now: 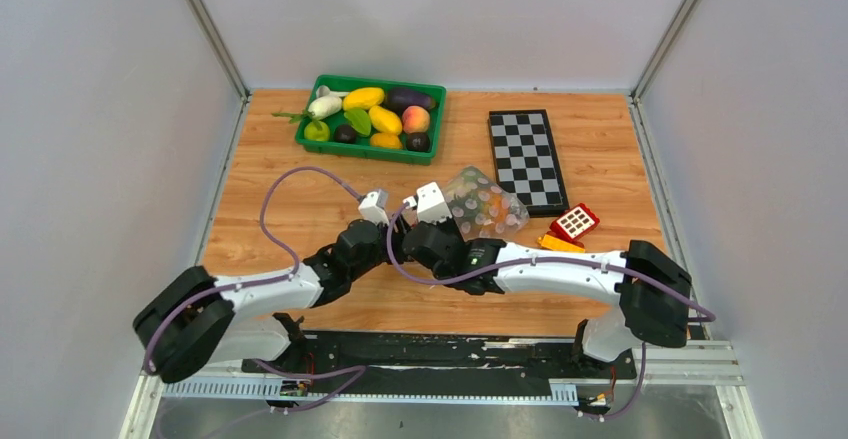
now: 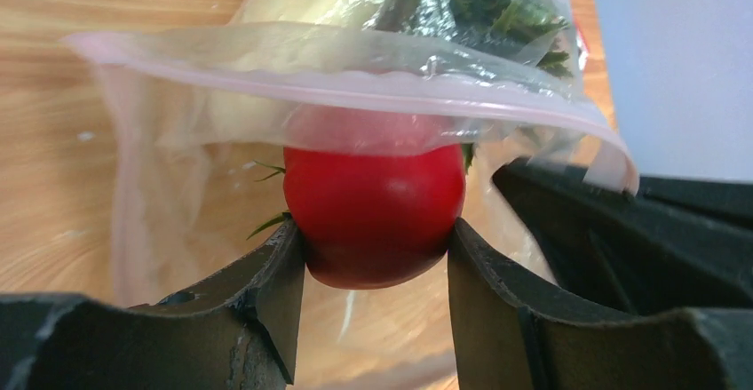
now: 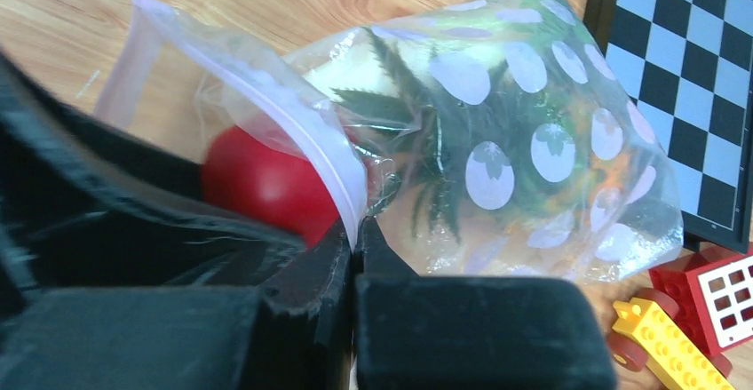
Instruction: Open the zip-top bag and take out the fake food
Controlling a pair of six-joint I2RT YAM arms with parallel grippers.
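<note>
The clear dotted zip-top bag [image 1: 487, 205] lies mid-table with its pink zip mouth open toward the arms. My left gripper [image 2: 375, 257] reaches into the mouth and is shut on a red tomato [image 2: 373, 217], which sits just under the pink zip strip [image 2: 355, 88]. My right gripper [image 3: 355, 248] is shut on the upper lip of the bag [image 3: 497, 141] and holds the mouth up. A pineapple with dark green leaves [image 3: 426, 141] is still inside. The tomato also shows in the right wrist view [image 3: 266, 181].
A green tray [image 1: 318, 145] at the back left holds a white radish, green pear, yellow fruits, eggplant and peach. A folded chessboard [image 1: 527, 160] lies right of the bag. A red-yellow toy block car [image 1: 570, 227] sits beside the bag's near right.
</note>
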